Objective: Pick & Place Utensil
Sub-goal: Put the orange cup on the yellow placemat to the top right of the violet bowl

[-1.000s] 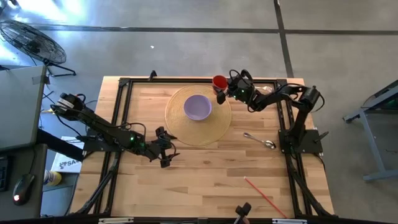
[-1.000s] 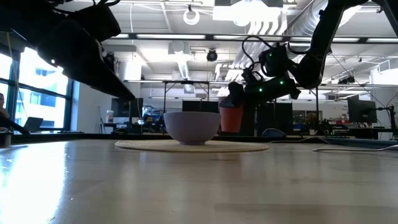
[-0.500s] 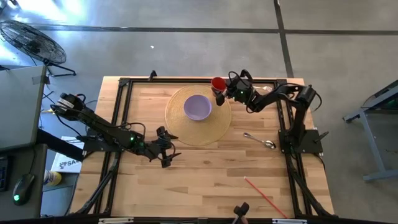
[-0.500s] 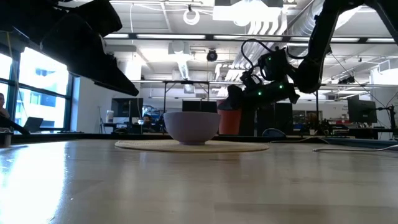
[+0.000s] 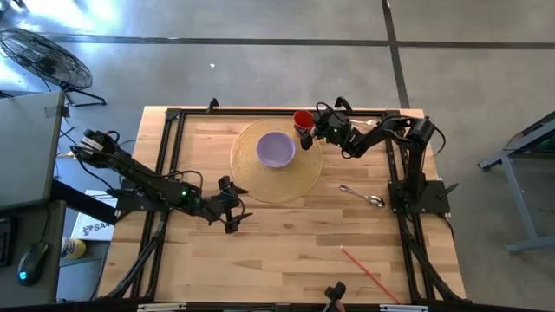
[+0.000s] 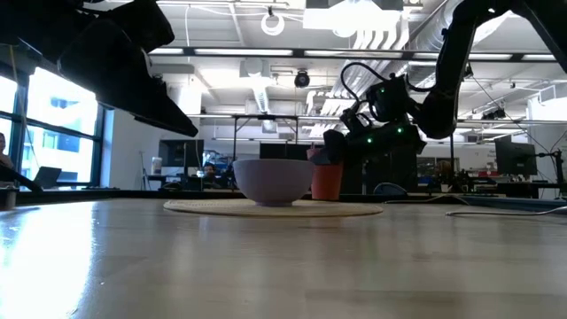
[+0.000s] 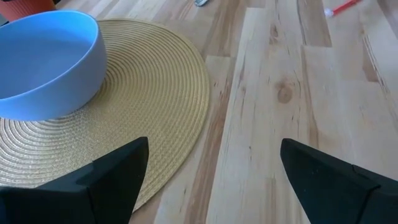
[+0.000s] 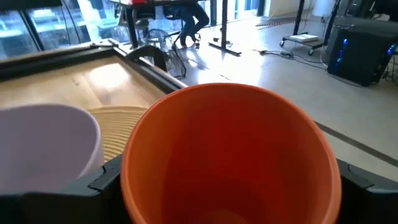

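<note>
A pale bowl (image 6: 273, 181) sits on a flat woven mat (image 6: 273, 208) far across the wooden bench (image 6: 266, 266). Just right of it, the right end effector (image 6: 330, 152) grips an orange cup (image 6: 326, 180). A dark arm (image 6: 106, 53) looms upper left.

Your right gripper (image 5: 306, 131) has kept the red cup (image 5: 302, 119) beside the purple bowl in the high view, and brought it lower in the low view, cup near the woven mat (image 6: 275, 208).
</note>
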Tool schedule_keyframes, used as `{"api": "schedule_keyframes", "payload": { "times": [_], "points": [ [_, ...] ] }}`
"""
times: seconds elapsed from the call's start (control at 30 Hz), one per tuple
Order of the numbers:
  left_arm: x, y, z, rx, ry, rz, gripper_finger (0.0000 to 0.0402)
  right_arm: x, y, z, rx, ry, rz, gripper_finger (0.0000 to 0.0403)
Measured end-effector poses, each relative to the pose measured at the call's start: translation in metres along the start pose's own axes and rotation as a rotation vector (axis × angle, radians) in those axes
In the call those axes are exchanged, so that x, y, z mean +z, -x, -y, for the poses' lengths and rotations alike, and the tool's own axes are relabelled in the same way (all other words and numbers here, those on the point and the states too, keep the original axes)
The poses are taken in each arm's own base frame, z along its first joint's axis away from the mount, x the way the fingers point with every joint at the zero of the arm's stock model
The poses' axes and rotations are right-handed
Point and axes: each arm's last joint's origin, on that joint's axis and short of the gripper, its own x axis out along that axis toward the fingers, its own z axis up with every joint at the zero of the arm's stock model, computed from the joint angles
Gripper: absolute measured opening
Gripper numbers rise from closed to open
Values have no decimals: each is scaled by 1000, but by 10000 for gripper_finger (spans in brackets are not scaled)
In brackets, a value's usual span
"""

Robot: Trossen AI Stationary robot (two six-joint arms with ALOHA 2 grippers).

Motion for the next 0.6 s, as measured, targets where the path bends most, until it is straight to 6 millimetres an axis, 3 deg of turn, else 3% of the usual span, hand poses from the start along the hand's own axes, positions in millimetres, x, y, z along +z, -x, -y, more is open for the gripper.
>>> {"api": "schedule_keyframes", "payload": {
  "times": [0.2, 0.6],
  "points": [
    [0, 0, 0, 0, 0, 0, 358, -1, 0, 0, -13, 15, -11, 336],
    [0, 0, 0, -3, 1, -1, 358, -1, 0, 1, -43, 10, -10, 389]
  ]
}}
